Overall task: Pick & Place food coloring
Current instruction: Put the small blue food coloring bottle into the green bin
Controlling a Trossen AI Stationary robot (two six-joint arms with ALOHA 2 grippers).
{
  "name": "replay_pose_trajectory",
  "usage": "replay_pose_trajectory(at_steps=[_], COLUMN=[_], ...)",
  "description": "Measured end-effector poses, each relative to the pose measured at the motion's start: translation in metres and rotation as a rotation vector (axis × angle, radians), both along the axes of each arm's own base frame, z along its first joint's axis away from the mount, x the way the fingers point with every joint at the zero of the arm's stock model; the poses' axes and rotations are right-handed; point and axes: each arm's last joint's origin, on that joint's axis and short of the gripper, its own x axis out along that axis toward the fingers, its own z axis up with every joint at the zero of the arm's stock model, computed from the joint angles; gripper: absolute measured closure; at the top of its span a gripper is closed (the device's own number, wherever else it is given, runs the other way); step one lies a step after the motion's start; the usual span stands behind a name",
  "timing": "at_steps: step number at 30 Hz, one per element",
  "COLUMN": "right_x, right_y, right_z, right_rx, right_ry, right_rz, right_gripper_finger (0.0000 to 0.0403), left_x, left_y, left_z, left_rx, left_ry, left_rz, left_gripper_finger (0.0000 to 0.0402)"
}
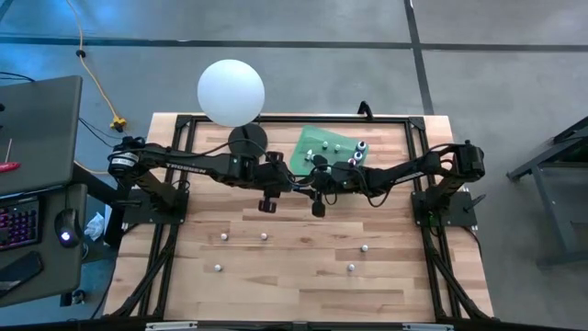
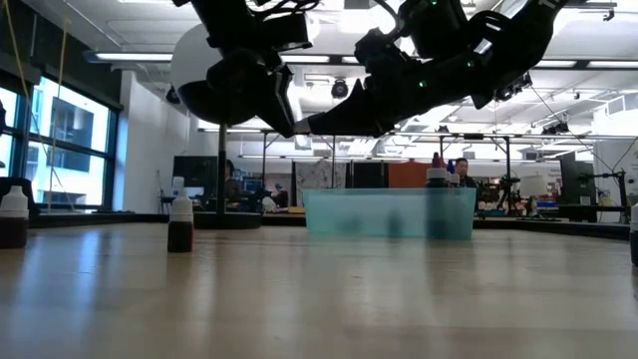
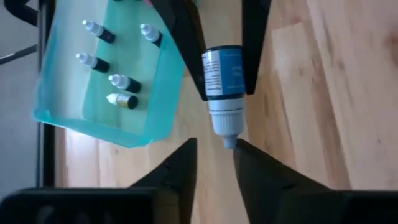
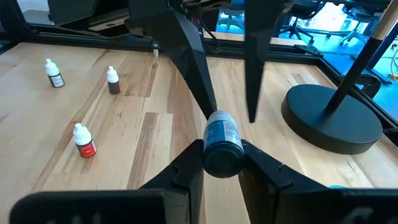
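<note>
A food coloring bottle [image 3: 224, 74] with a blue label and whitish cap hangs in the air above the table's middle, between both grippers. My right gripper [image 4: 222, 152] is shut on its dark body [image 4: 222, 140]. My left gripper [image 3: 214, 149] faces it from the other side. Its fingers stand open on either side of the cap tip, with a small gap. In the high view the two arms meet near the tray's corner [image 1: 299, 179]. Several more food coloring bottles [image 3: 124, 83] lie in the green tray [image 3: 62, 93]. Others stand loose on the wood [image 1: 264, 236].
The green tray [image 1: 308, 156] sits at the table's back middle. Beside it stands a white globe lamp [image 1: 231, 92] on a round black base [image 4: 333, 121]. Loose bottles [image 4: 84, 140] dot the front half of the table. A desk with a keyboard stands off to the left.
</note>
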Motion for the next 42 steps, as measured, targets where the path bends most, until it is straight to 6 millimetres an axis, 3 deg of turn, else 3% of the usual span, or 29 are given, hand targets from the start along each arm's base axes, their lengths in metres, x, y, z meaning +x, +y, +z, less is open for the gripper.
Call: replay_pose_trajectory(at_steps=[8, 16, 22, 26, 31, 36, 38, 42], right_x=[0.0, 0.001, 0.001, 0.001, 0.001, 0.001, 0.002, 0.002], right_y=[0.0, 0.001, 0.0, 0.0, 0.0, 0.0, 0.0, 0.0], right_z=[0.001, 0.005, 0.006, 0.006, 0.006, 0.009, 0.01, 0.012], right_rx=[0.0, -0.003, -0.001, 0.004, 0.004, 0.002, 0.0, -0.001], right_ry=[-0.008, -0.047, -0.052, -0.048, -0.05, -0.083, -0.1, -0.121], right_rz=[0.001, 0.004, 0.002, -0.001, -0.003, -0.003, -0.004, -0.005], right_gripper_finger=[0.0321, 0.0321, 0.0321, 0.0321, 0.032, 0.032, 0.032, 0.032], left_x=[0.004, 0.003, -0.008, -0.031, -0.079, -0.136, -0.156, -0.178], left_y=[-0.002, -0.003, 0.001, 0.005, 0.006, 0.005, 0.005, 0.003], left_z=[0.002, 0.001, 0.006, 0.024, 0.056, 0.088, 0.088, 0.057], left_rx=[-0.062, -0.156, -0.046, 0.066, 0.063, -0.037, -0.071, -0.176], left_ry=[-0.049, -0.058, -0.018, -0.004, 0.008, -0.21, -0.354, -0.617], left_rz=[-0.046, 0.027, 0.132, 0.242, 0.305, 0.395, 0.405, 0.342], left_gripper_finger=[0.0247, 0.0245, 0.0246, 0.0246, 0.0246, 0.0246, 0.0246, 0.0246])
